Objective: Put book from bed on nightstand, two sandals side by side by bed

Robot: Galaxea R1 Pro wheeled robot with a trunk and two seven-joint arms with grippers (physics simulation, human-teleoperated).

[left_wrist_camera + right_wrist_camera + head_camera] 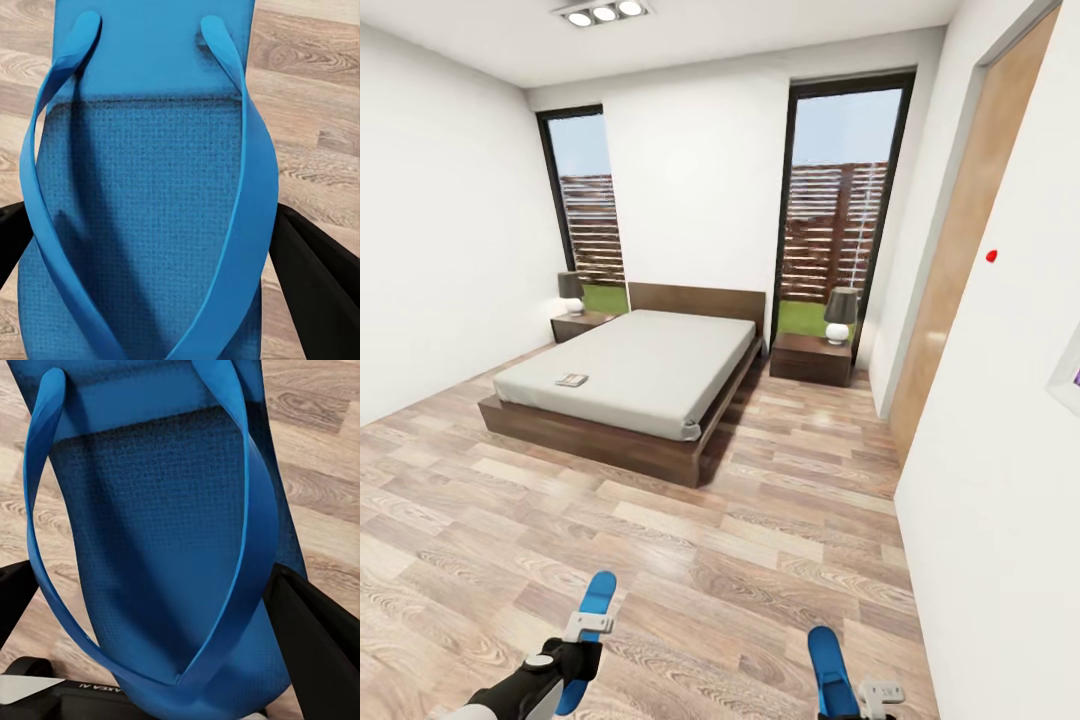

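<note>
While both arms ride low at the near edge of the head view, each carries one blue sandal: the left gripper point(582, 640) is clamped on the left sandal point(592, 610), the right gripper point(850, 690) on the right sandal point(826, 665), so that's two sandals, both off the wooden floor point(660, 540). Up close on the left wrist camera, the sandal point(150, 225) sits squeezed between two black fingers point(315, 277), straps curving up over a textured sole. Same story on the right wrist camera: the second sandal point(165, 547) is pinched between its black fingers point(315, 637), the toe end cut off by the frame. Across the room, the bed point(630, 380) holds a single book point(572, 380), lying flat near the mattress's left front corner; its cover is too small to read. Two nightstands flank the headboard, one on the left point(580, 325) and one on the right point(812, 358), each bearing one lamp, left lamp point(571, 292) and right lamp point(841, 314), so two lamps. Two tall windows point(835, 210) stand behind. A wooden door point(970, 230) runs along the right wall, and a picture frame point(1068, 372) is clipped by the edge.
</note>
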